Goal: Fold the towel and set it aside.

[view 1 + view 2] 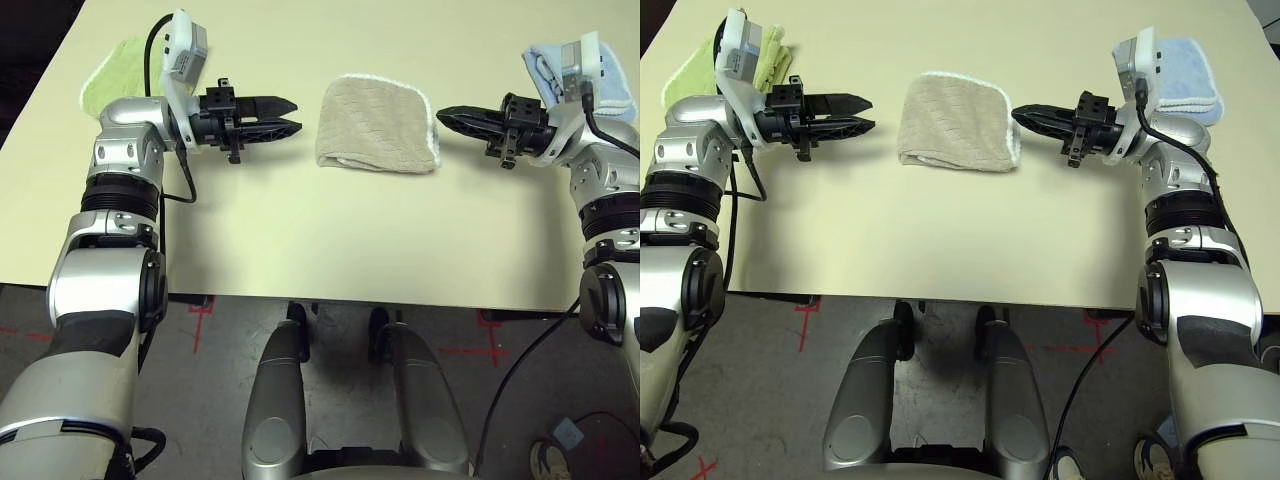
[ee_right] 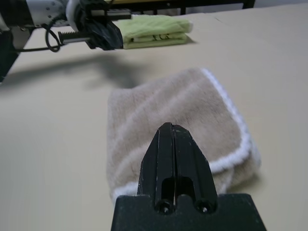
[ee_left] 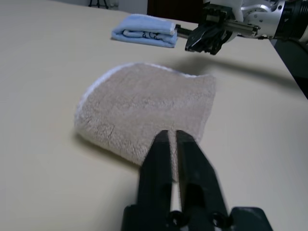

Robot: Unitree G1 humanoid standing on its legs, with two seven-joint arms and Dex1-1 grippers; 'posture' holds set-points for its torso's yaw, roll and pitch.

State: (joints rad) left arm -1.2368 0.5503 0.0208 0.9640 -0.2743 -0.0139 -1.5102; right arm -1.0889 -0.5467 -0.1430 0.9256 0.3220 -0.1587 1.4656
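The beige towel [image 1: 378, 127] lies folded on the cream table [image 1: 300, 230], a rounded bundle with white edging along its right side. Neither gripper touches it. My left gripper [image 1: 295, 114] hovers just left of the towel and points at it, its black fingers [image 3: 159, 159] drawn together to a thin slit with nothing between them. On the other side, my right gripper [image 1: 440, 116] points at the towel's white-edged side, shut and holding nothing. In the right wrist view its fingers [image 2: 166, 154] are pressed together in front of the towel [image 2: 168, 110].
A folded lime-green towel [image 1: 115, 75] lies at the back left behind my left wrist. A folded light-blue towel [image 1: 612, 95] sits at the back right behind my right wrist. The table's front edge [image 1: 350, 300] runs close to my body.
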